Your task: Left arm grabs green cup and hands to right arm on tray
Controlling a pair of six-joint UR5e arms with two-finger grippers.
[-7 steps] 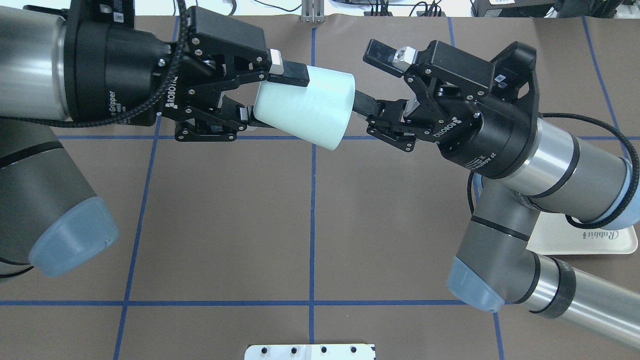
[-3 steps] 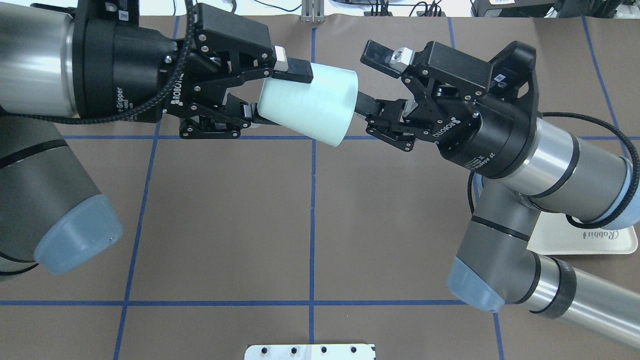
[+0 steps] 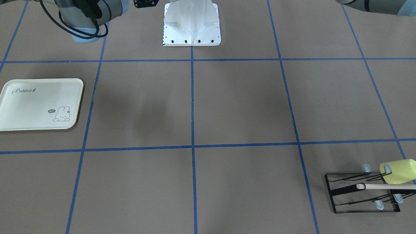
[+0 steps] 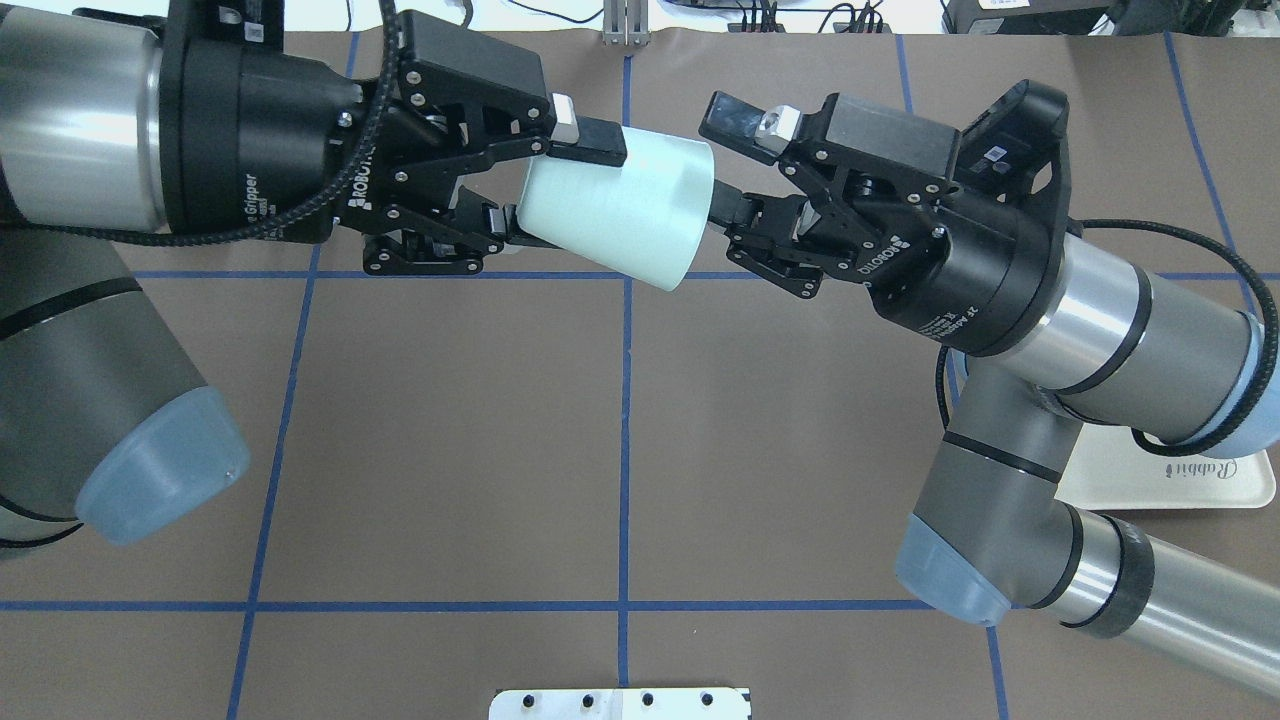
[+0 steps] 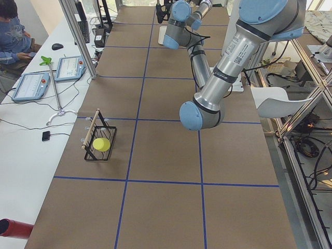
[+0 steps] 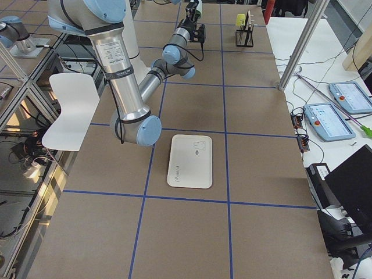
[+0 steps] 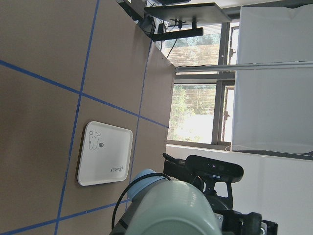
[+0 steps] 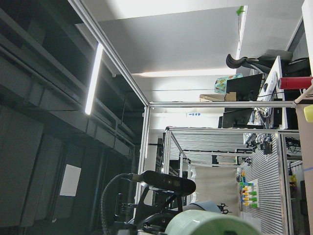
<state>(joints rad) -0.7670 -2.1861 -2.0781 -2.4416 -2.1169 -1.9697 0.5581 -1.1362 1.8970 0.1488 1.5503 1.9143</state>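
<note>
Overhead exterior: the green cup is held sideways aloft, pinched near its base by the left gripper so its rim is offered to the spread right gripper; the tray is set well apart.
</note>
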